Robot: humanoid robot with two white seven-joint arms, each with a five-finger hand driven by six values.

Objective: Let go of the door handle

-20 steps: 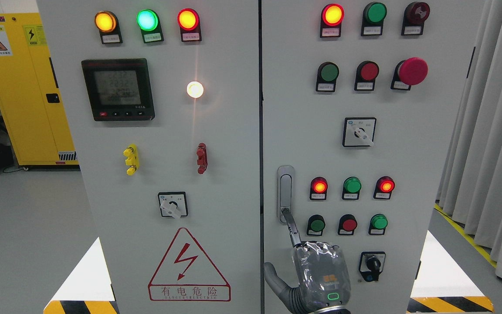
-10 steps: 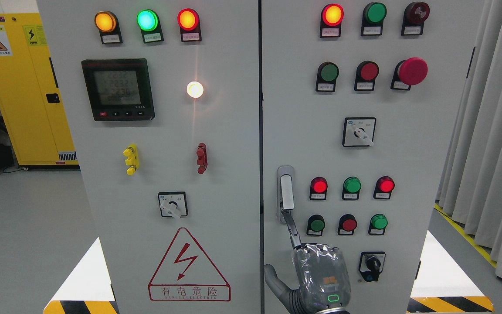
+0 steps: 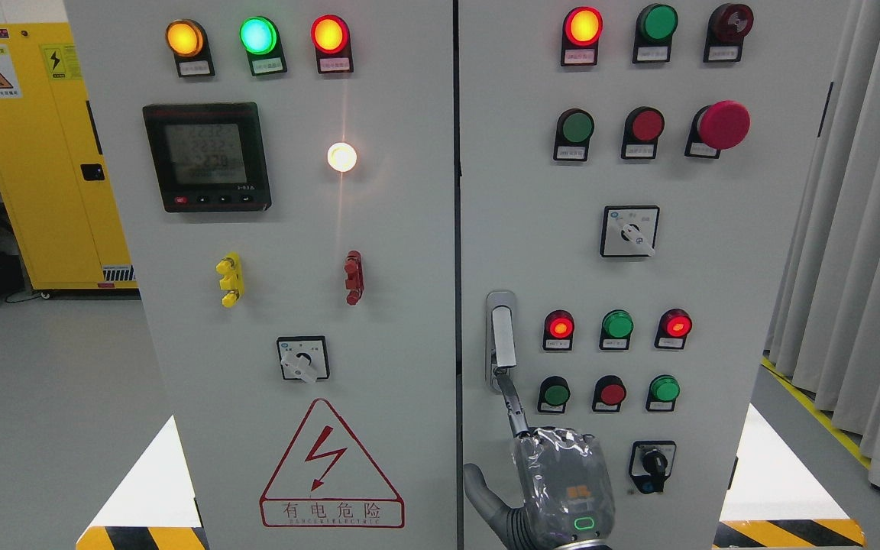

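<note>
our right hand (image 3: 558, 485) reaches up the grey cabinet door (image 3: 707, 267), one extended finger touching the bottom of the silver door handle (image 3: 502, 336); the fingers grip nothing.

We see bright, even indoor light, sharp focus throughout, a vertical glare streak through the white lamp (image 3: 341, 156), glowing indicator lamps (image 3: 257, 34), a soft sheen on the cabinet (image 3: 394, 321), only faint shadows.

Grey hand (image 3: 554, 481), plastic wrap, green LED
</note>
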